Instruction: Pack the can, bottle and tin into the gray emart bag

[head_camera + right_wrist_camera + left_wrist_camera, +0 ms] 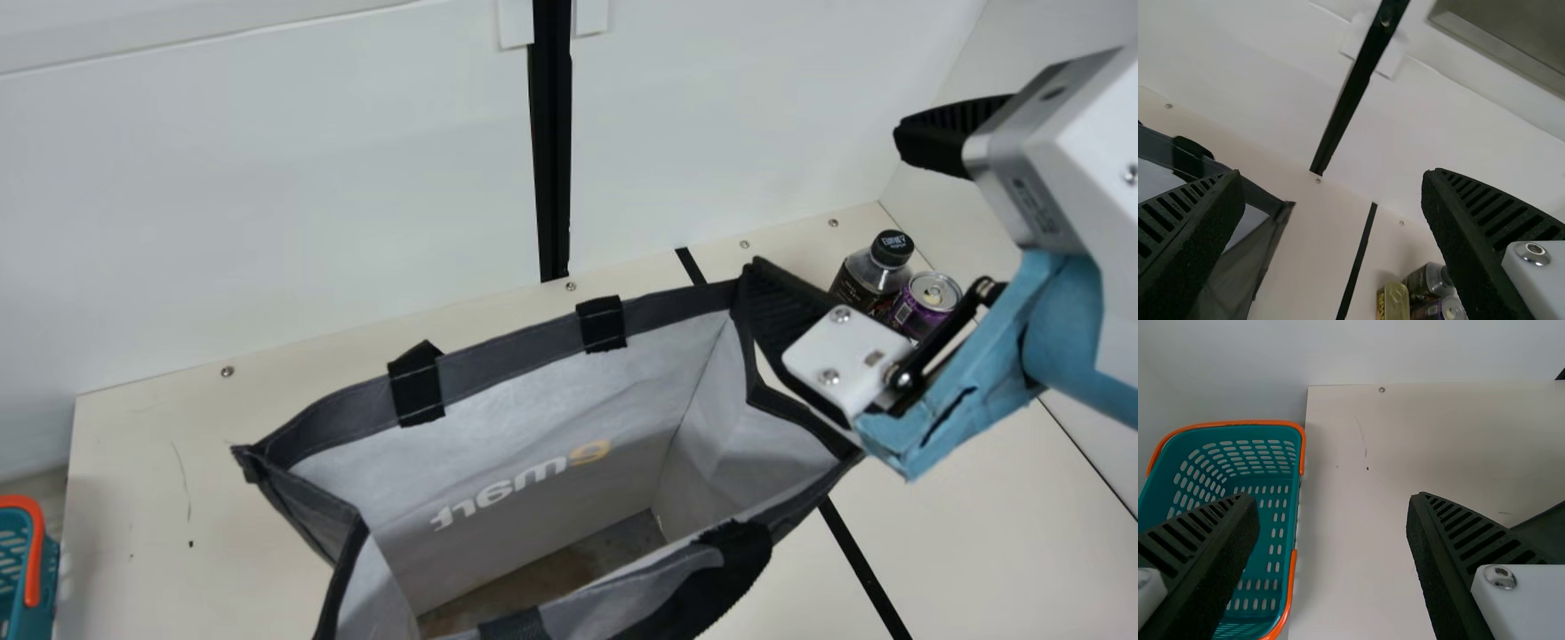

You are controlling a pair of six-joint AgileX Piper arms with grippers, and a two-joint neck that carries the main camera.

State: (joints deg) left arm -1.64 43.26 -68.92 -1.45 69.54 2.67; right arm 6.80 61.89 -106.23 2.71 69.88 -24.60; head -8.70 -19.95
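Observation:
In the main view my right gripper (840, 200) is open, one finger raised and the other overlapping the bag's right rim; I cannot tell if they touch. The gray bag (533, 400) stands with its mouth open. Behind that gripper are the bottle (861, 280) with a black cap and, beside it, the purple can (926, 302). The right wrist view has this gripper (1333, 175) wide apart, with the tin (1393, 302) beside the bottle (1423, 283) and can (1441, 311). In the left wrist view, my left gripper (1331, 499) is open with nothing between its fingers.
A teal basket (1286, 497) with orange handles stands past the table's left edge. A white wall (311, 178) with a black vertical strip (553, 133) rises behind the cream table (133, 498). Black tape lines cross the tabletop right of the bag.

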